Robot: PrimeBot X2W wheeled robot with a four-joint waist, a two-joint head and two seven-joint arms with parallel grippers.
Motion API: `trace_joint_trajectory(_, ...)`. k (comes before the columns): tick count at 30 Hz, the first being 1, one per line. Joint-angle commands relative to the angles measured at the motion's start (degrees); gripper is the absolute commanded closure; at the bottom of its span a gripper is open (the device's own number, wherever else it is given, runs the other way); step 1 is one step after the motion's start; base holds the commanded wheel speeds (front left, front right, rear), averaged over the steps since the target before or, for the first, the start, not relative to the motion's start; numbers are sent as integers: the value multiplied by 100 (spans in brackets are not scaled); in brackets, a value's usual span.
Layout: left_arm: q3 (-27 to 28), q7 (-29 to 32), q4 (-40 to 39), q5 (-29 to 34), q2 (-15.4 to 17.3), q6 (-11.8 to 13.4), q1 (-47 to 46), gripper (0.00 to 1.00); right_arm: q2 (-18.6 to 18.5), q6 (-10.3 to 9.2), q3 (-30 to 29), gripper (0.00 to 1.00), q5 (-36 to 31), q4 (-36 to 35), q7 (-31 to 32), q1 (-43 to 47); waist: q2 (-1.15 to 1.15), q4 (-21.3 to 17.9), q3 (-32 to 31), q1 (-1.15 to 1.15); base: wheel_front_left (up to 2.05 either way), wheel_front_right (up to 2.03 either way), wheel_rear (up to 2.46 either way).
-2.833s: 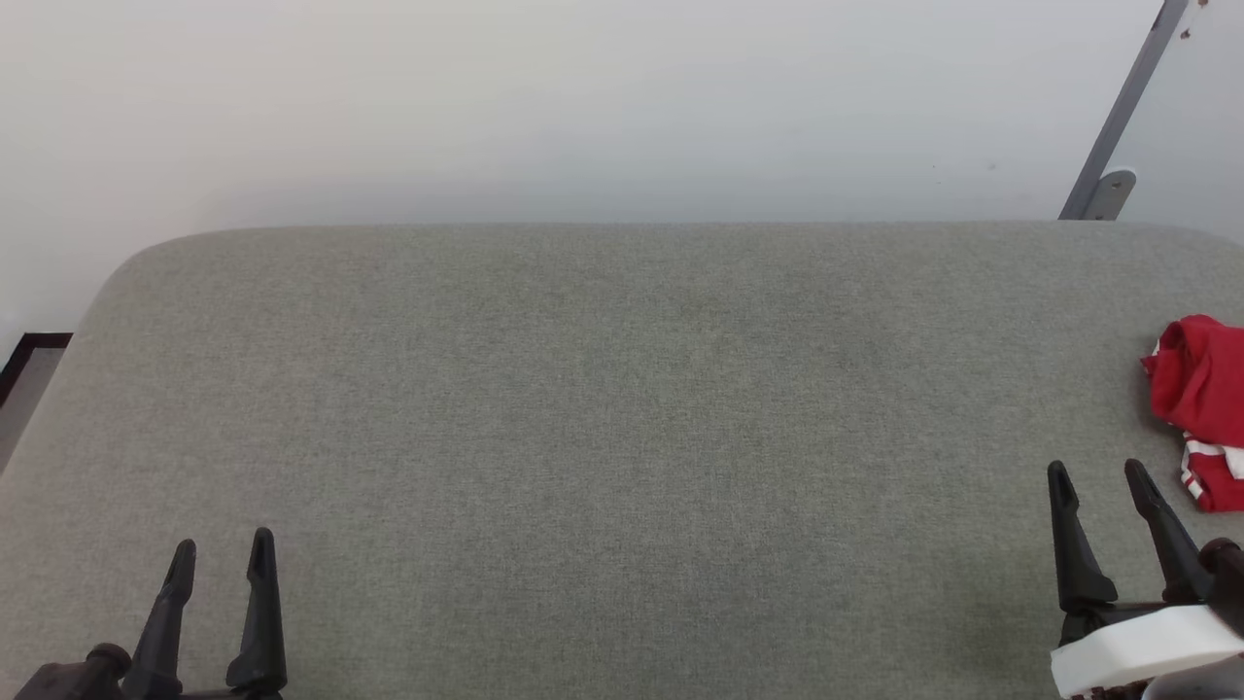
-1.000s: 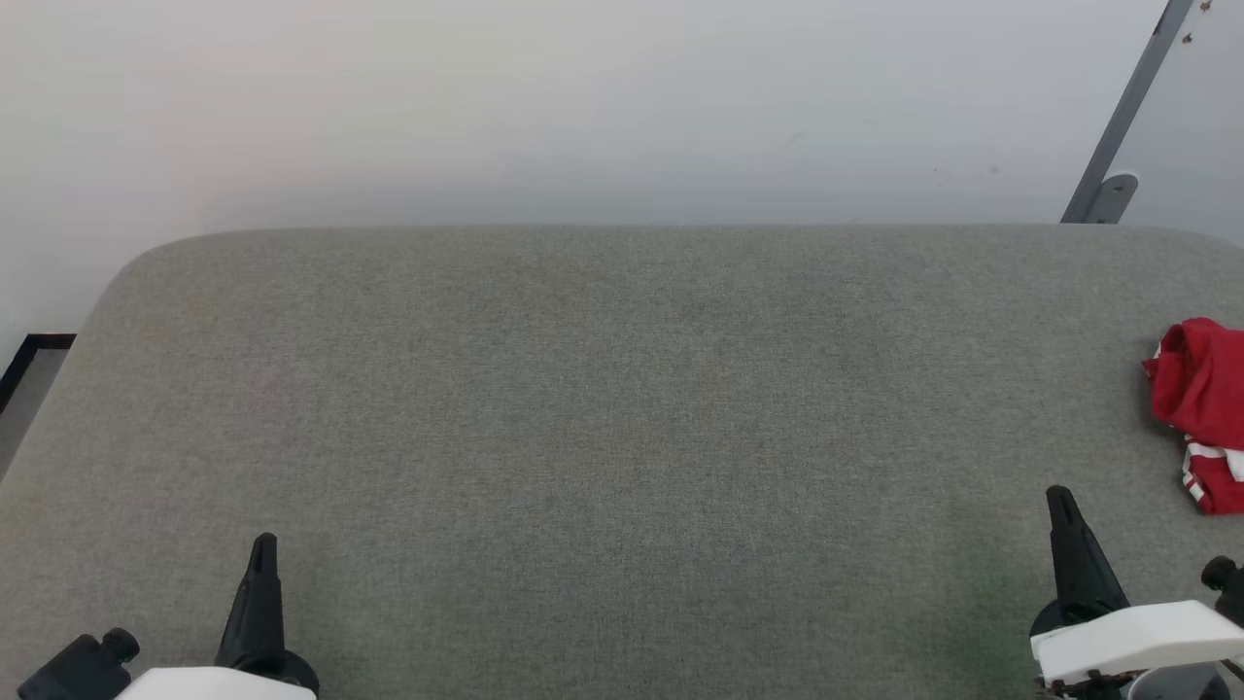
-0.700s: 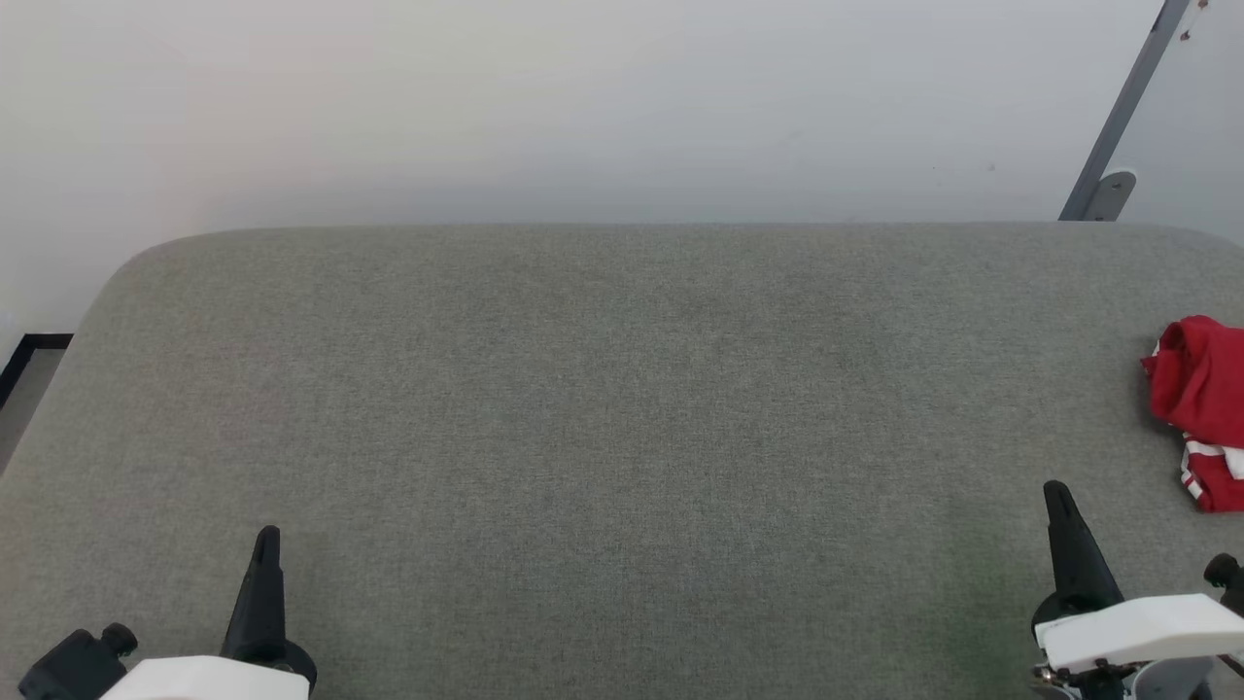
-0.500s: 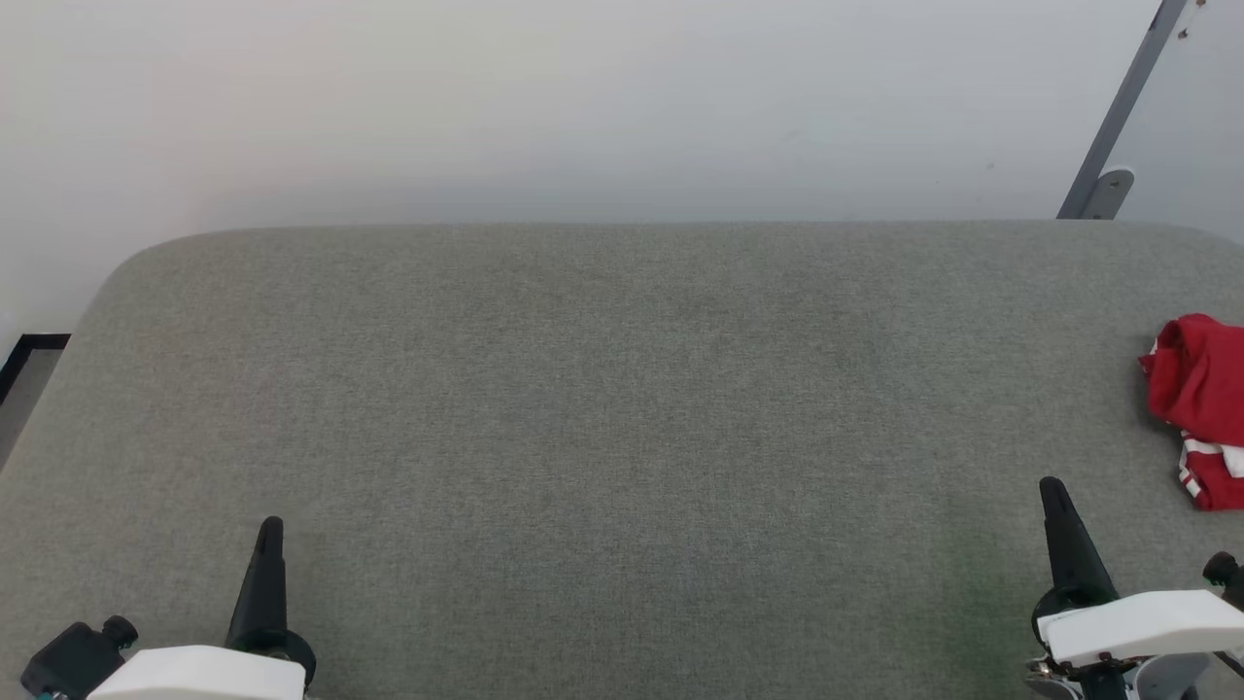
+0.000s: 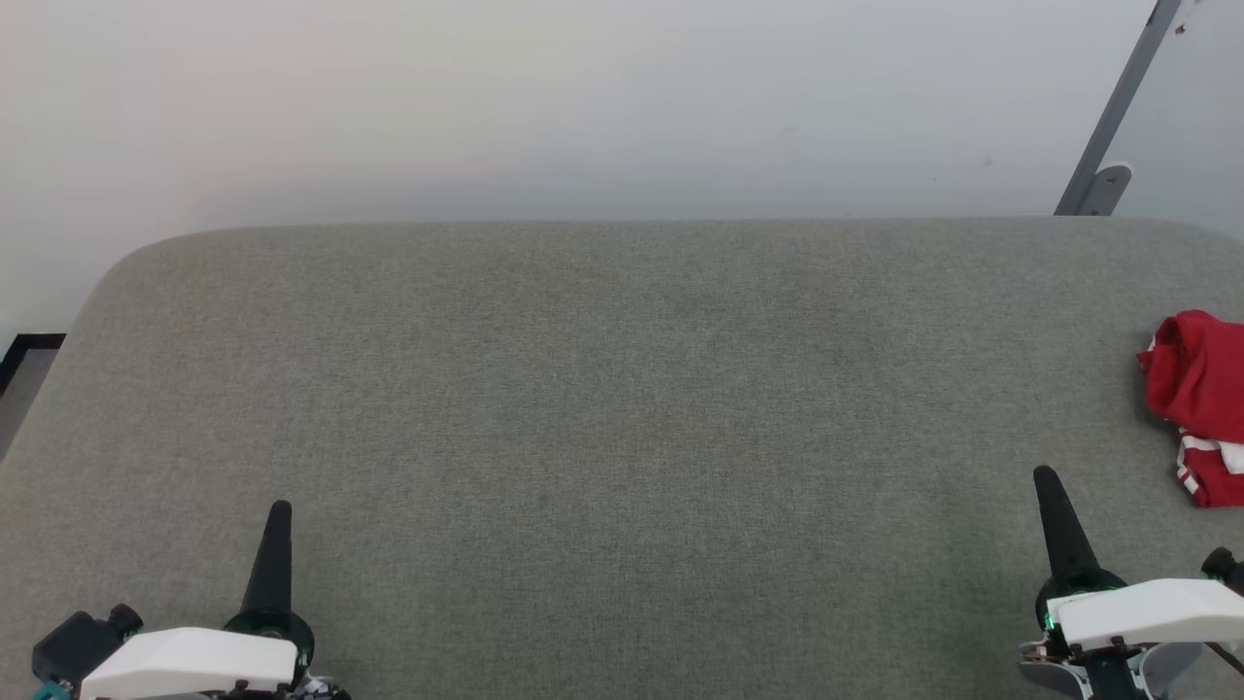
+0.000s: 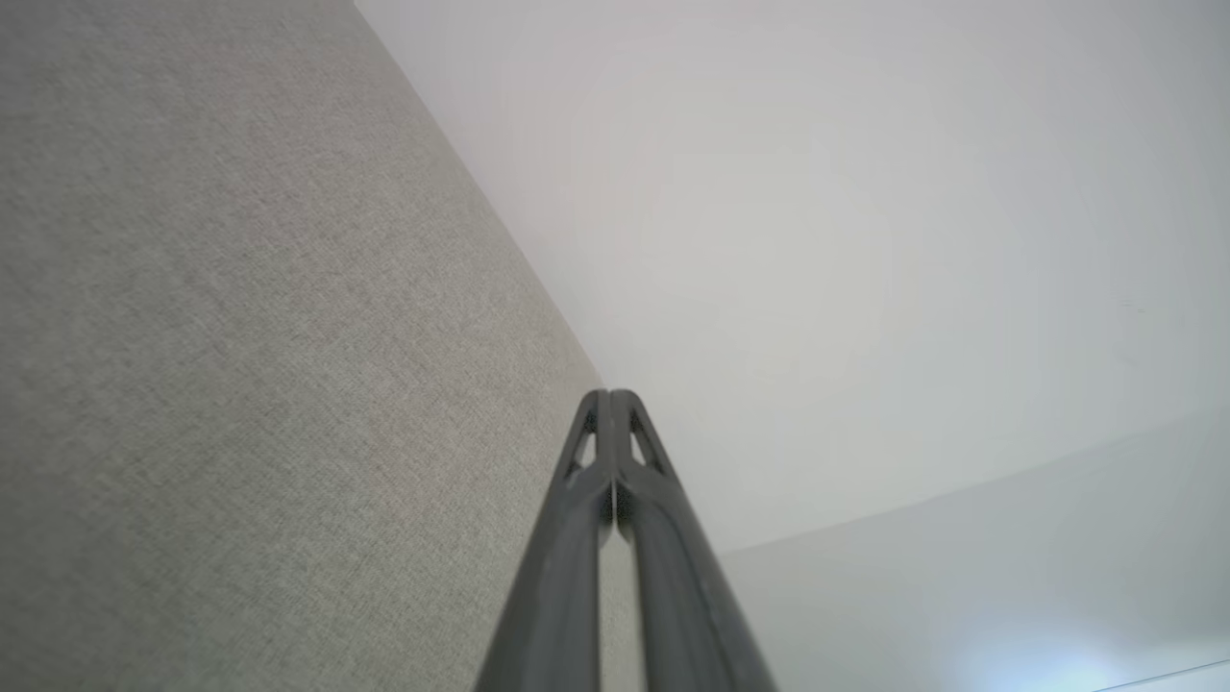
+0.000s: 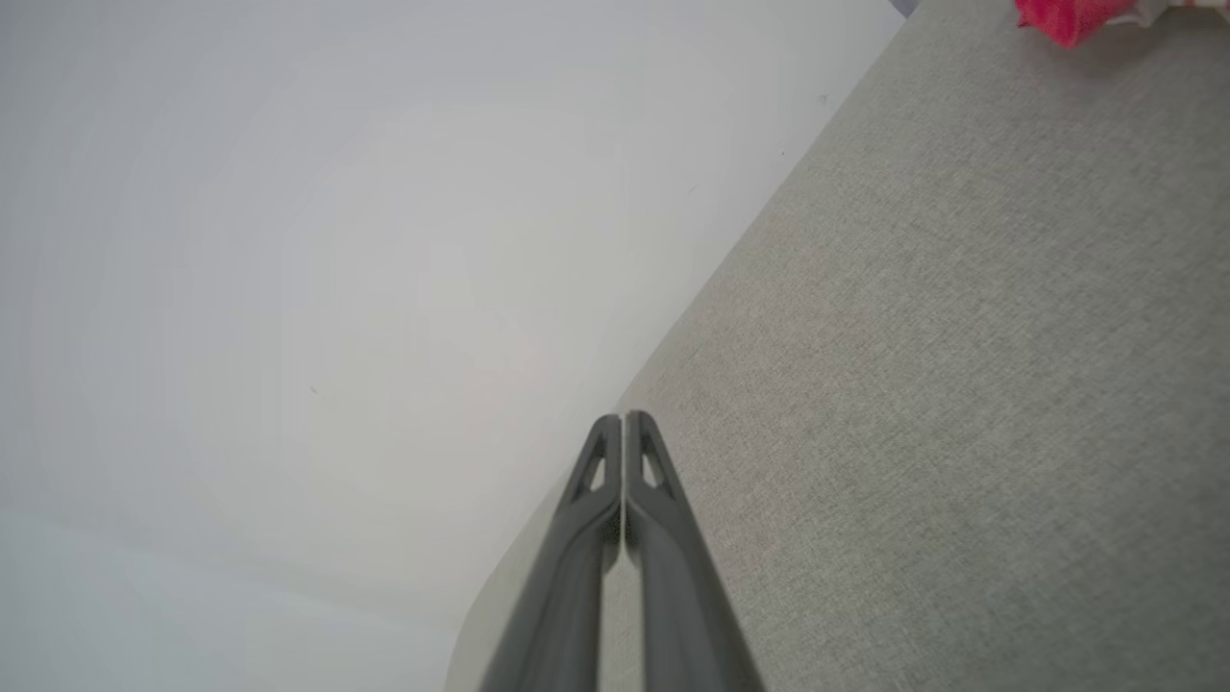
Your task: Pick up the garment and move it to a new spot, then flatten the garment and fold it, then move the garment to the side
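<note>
Heads up on what changed in the last few seconds: both grippers had their fingers spread a moment ago, and now they're pinched together. Your left gripper (image 5: 280,510) sits at the lower left of the head view as a single dark spike, and its wrist view has the two fingers (image 6: 586,500) pressed tip to tip with nothing between them. Same story for your right gripper (image 5: 1045,478) at the lower right: fingers (image 7: 663,538) together, holding nothing. Both also seem to have rolled over on the wrist, since you now get the white housing on top instead of two separate prongs.

The garment (image 5: 1197,384) hasn't budged through any of that. It's lying on the grey padded surface (image 5: 622,389) at the far right, cut off by the edge of the head view, well clear of the right gripper. You can catch a red corner of it (image 7: 1067,14) at the top of the right wrist view too. What shows is a rumpled red lump with a bit of striped trim, not a flat tidy stack, but most of it is out of view, so don't take that as settled.

So honestly this fits two reads: a heap waiting at the side to be grabbed, or a garment already parked at the side with the arms pulled back. Neither arm is committed to anything right now
</note>
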Motion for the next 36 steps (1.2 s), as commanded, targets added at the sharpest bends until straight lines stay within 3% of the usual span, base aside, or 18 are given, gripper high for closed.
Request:
trace_joint_trajectory(1,31,31,-28,-114,19,-16,-128,100,3,1,-26,100,111,-25,39,-144,0,-1,1,0,0,0,0)
trace_joint_trajectory(36,135,518,176,-1595,-159,-25,-502,100,182,0,-131,100,1721,28,518,-352,0,-73,56,0,0,0,0)
